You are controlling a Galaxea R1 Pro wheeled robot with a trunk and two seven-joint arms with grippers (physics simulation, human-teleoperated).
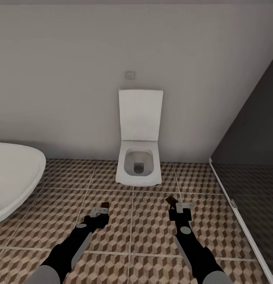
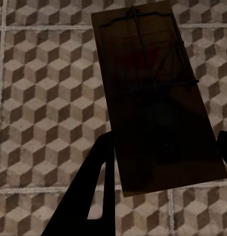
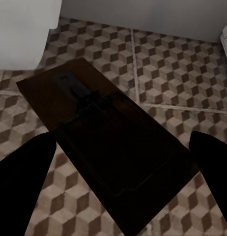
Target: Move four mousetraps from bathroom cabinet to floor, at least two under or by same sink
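I carry one mousetrap in each hand over the cube-patterned bathroom floor (image 1: 148,232). My left gripper (image 1: 101,208) is shut on a mousetrap (image 1: 105,204); in the left wrist view that dark board with wire and a faint red mark (image 2: 157,98) sits between the fingers (image 2: 101,167). My right gripper (image 1: 177,206) is shut on a second mousetrap (image 1: 170,200), seen in the right wrist view as a shadowed board (image 3: 103,137) between the fingers (image 3: 25,182). Both hang above the tiles. The cabinet, the sink and the other mousetraps are out of view.
A white toilet (image 1: 138,157) with its lid raised stands straight ahead against the wall. The white oval bathtub (image 1: 12,177) bulges in from the left. A dark glass shower partition (image 1: 246,185) with a white floor rail runs along the right.
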